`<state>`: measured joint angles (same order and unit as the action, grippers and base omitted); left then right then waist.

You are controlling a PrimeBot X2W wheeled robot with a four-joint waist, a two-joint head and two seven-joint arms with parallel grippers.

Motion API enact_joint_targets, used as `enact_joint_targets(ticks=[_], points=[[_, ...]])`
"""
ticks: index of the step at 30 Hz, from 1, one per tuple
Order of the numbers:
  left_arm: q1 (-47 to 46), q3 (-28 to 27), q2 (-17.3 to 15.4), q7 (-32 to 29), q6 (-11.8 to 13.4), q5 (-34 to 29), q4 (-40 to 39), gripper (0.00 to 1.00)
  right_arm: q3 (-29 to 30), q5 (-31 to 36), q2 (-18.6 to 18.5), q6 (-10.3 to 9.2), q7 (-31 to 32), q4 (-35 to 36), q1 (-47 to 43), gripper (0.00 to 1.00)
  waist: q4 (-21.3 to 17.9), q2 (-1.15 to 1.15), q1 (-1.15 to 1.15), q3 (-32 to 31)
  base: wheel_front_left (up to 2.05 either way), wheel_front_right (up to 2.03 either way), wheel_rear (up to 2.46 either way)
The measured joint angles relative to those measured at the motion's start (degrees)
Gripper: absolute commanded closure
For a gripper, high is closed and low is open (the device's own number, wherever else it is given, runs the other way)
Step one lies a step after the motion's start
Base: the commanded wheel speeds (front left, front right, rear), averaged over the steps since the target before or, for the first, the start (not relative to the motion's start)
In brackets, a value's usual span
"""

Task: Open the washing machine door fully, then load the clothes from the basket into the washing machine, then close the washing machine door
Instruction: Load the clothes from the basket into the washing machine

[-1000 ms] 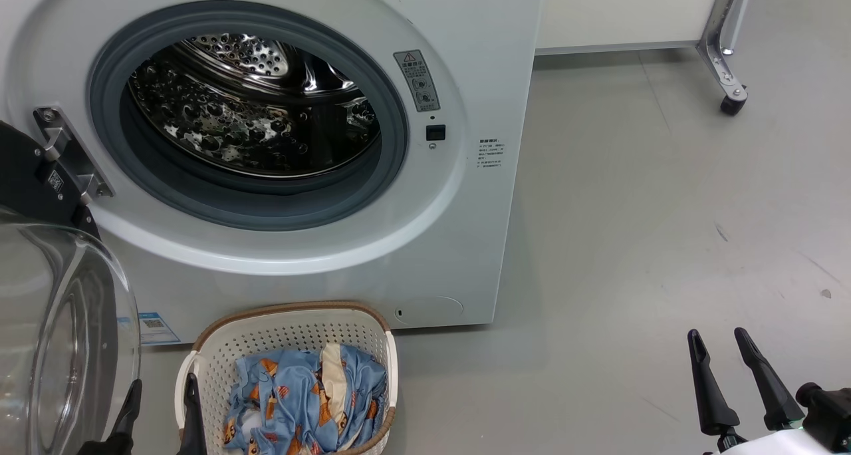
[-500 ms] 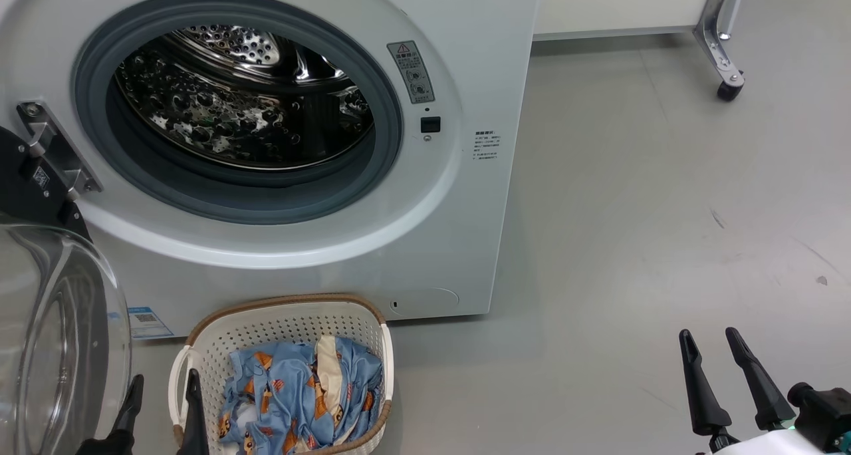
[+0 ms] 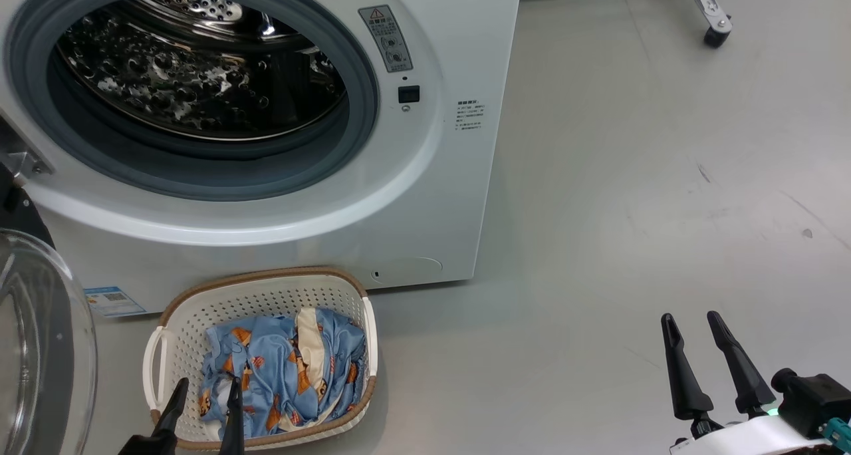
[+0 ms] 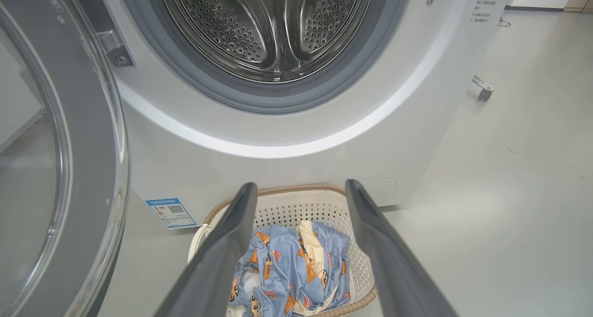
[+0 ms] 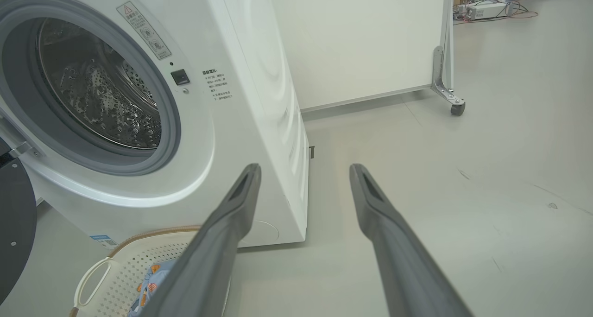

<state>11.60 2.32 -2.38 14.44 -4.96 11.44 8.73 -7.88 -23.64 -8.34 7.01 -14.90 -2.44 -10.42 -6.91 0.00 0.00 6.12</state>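
Observation:
The washing machine [image 3: 425,195] stands with its steel drum [image 3: 199,69] exposed. The washing machine door [image 3: 40,348] hangs swung wide at the left, glass bowl facing me. On the floor in front sits the basket [image 3: 266,273], holding the clothes [image 3: 286,368], a crumpled light blue bundle. My left gripper [image 3: 207,385] is open above the basket's near-left corner, its fingers still well away from the fabric. In the left wrist view the left gripper [image 4: 301,187] frames the clothes [image 4: 296,261] and the basket [image 4: 319,210]. My right gripper [image 3: 690,320] stands open over bare floor, far right.
Grey floor [image 3: 631,209] spreads to the right of the machine. A wheeled metal leg [image 3: 711,22] carrying a white panel [image 5: 361,43] stands behind. A blue sticker [image 3: 110,300] marks the machine's lower left. Electronics with cables [image 5: 486,4] lie far off.
The head camera has dipped and turned, shifting the whole picture up and left. My left gripper has moved right, from beside the basket's left rim to over its near-left corner.

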Motion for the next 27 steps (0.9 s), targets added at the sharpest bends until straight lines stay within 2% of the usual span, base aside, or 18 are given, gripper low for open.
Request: enact_joint_targets(ticks=[6,12,27], points=[[-3.8,0.1,0.0,-0.8,0.0,-0.8,3.8,0.00,-1.2,0.0,1.2,-0.01,0.0,0.3,2.2,0.00,-1.2,0.00,0.00,3.3,0.00,0.00,0.00],[-9.0,-0.2,-0.9,-4.7,0.8,-1.7,6.4,0.00,-2.5,0.0,2.5,-0.01,0.0,0.3,4.1,0.00,-2.9,0.00,0.00,7.1,0.00,0.00,0.00],[-20.4,-1.5,-6.0,-17.0,0.7,-1.6,16.0,0.00,-5.4,0.0,4.2,-0.01,0.0,0.5,10.1,0.00,-8.0,0.00,0.01,18.0,0.00,0.00,0.00]])
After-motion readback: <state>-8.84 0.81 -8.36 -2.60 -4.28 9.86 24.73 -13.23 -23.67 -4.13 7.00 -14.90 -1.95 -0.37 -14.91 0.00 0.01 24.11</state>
